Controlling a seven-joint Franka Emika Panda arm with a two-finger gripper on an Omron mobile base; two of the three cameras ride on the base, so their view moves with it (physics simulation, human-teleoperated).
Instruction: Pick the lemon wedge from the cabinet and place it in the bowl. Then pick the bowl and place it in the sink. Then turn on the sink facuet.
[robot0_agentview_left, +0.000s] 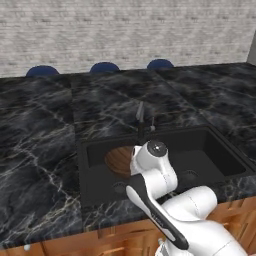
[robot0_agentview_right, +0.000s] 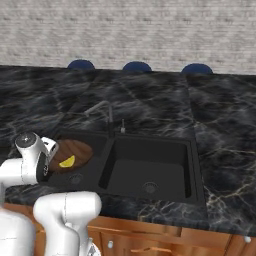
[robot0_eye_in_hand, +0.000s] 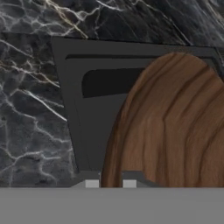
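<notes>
Right base view shows one black rectangular sink (robot0_agentview_right: 150, 170) with two deep square basins, sunk into a dark marbled counter (robot0_agentview_right: 220, 125) veined in white and gold. One wide, shallow bowl (robot0_agentview_right: 75, 152) of dark brown wood sits in the left basin, and one small yellow lemon wedge (robot0_agentview_right: 67, 161) lies inside it near the arm's side. One slim dark grey sink faucet (robot0_agentview_right: 107, 117) stands behind the divider between the basins, its thin spout angled out toward the left basin. Three rounded blue shapes (robot0_agentview_right: 137, 66) line the far edge of the counter before a pale brick wall (robot0_agentview_right: 125, 30). Reddish-brown wooden cabinet fronts (robot0_agentview_right: 150, 240) run beneath the counter. In the hand view the bowl's curved grain runs in broad bands, and the gripper (robot0_eye_in_hand: 110, 183) has its two pale grey fingertips drawn close together at the bowl's rim, clamped on the wooden edge between them. In the left base view the white arm's wrist covers part of the bowl in the left basin.
</notes>
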